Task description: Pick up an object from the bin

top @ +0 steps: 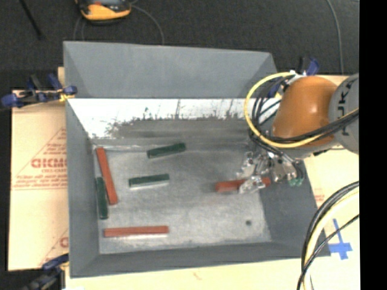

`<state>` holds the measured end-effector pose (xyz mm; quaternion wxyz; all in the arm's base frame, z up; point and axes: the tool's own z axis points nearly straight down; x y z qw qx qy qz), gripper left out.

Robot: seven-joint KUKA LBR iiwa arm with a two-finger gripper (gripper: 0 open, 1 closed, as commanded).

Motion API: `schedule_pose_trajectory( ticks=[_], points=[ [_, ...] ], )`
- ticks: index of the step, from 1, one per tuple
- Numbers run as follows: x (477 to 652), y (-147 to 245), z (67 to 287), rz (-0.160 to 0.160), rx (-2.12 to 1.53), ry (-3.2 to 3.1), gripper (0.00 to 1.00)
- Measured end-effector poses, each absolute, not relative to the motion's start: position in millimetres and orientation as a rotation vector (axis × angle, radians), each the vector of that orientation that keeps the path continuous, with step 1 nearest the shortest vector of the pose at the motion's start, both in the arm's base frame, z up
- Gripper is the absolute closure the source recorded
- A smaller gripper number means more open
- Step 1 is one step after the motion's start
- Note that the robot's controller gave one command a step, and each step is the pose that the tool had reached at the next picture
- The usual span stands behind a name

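The grey bin (199,216) holds dark green bars (166,150) and brick-red bars (136,230); the arm cover (305,104) is orange.

Dark carpet floor (199,11) (1 orange device (101,2)).

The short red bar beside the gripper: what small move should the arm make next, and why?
Probably a small shift along the bar, toward its middle. The gripper sits over the right end of the short red bar, which lies flat on the bin floor, well apart from the nearest green bar. A hold nearer the middle would likely be steadier.
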<state>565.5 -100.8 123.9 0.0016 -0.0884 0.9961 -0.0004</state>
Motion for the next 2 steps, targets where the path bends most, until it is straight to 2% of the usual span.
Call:
schedule_pose_trajectory(
  ticks=[1,2],
  points=[
    [565.5,-101,124,-0.001,-0.277,3.126,1.0],
    [562.2,-95,223,0.0,-0.323,3.121,1.0]
  ],
)
